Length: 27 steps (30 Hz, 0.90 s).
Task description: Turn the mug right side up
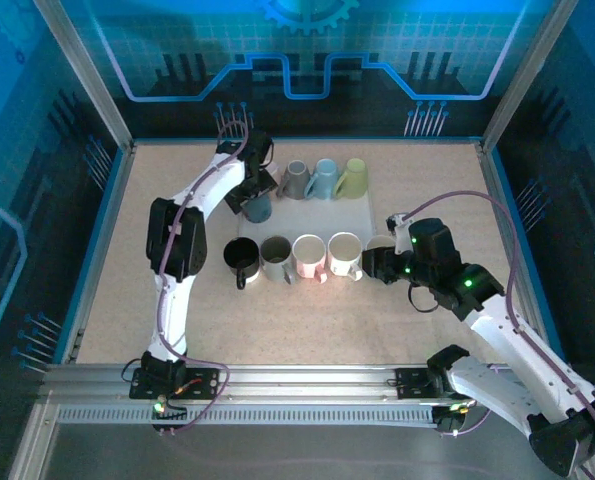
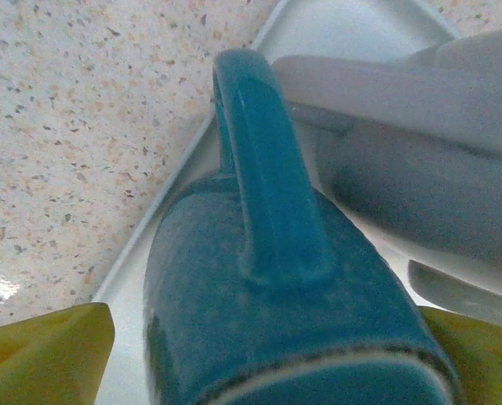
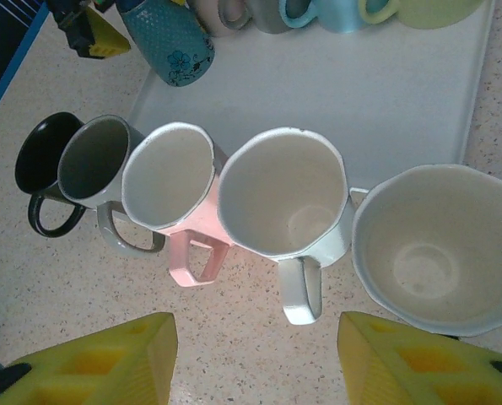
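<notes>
In the top view the left gripper (image 1: pixel 254 194) is in the upper middle of the frame, at the upper left corner of a white tray (image 1: pixel 329 216). It is down over the teal mug (image 1: pixel 260 210), which stands on that corner of the tray. In the left wrist view the mug fills the centre with its handle facing the camera, and a pale ring runs round the end nearest the lens. I cannot tell for certain whether that end is the rim or the base.

The jaws straddle the mug, released. The left pad (image 2: pixel 44 354) is apart from the mug with a strip of tray showing between them, while the right pad (image 2: pixel 480 353) lies right against its side. A pale pink mug is just to the right of the teal one, followed by a grey mug, a light blue mug (image 1: pixel 323 178) and a yellow-green mug (image 1: pixel 353 178) along the top edge of the tray.

The right gripper (image 1: pixel 377 263) is at centre right of the top view, raised well over the speckled bench (image 1: pixel 307 320). Its jaws are part open and hold nothing.

Above them in the right wrist view, five mugs stand mouth up in a row along the lower edge of the tray. From left to right they are a black mug (image 3: pixel 38 160), a grey-lined mug (image 3: pixel 94 160), a pink mug (image 3: pixel 168 177), a white mug (image 3: pixel 280 202) and a cream mug (image 3: pixel 436 245).
</notes>
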{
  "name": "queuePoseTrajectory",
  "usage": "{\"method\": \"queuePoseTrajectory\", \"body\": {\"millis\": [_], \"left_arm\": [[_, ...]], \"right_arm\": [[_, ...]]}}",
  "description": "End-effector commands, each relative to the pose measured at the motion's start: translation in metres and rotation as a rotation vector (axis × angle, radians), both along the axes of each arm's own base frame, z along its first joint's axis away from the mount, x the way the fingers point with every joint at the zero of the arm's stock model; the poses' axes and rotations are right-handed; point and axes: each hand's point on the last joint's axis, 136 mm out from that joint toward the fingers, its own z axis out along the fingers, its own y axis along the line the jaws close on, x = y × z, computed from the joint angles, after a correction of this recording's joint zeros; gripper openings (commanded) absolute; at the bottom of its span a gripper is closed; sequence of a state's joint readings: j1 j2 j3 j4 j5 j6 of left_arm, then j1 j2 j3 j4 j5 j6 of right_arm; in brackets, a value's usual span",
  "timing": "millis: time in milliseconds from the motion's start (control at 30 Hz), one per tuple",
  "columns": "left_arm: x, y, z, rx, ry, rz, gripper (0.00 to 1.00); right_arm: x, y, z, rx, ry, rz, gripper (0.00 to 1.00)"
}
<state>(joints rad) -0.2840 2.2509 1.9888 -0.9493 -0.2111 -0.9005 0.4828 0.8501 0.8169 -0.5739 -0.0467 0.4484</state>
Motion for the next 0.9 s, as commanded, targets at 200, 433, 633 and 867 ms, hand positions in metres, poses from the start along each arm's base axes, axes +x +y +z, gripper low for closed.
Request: {"method": "queuePoseTrajectory", "body": {"millis": [200,433,633,867], "left_arm": [[-0.008,0.015,-0.003,0.050,0.055,0.023,0.67],[-0.017,0.022,0.031,0.069,0.001,0.009,0.59],[-0.038,0.033,0.092,0.093,-0.127,-0.026,0.59],[-0.075,0.015,0.212,0.205,-0.506,-0.279,0.58]], "right_arm": [[-0.005,-0.003,0.004,0.028,-0.005,-0.008,0.54],[-0.011,-0.005,0.010,0.040,-0.006,-0.010,0.54],[-0.017,-0.008,0.017,0.046,-0.022,-0.011,0.54],[-0.022,-0.011,0.037,0.058,-0.063,-0.006,0.54]]}}
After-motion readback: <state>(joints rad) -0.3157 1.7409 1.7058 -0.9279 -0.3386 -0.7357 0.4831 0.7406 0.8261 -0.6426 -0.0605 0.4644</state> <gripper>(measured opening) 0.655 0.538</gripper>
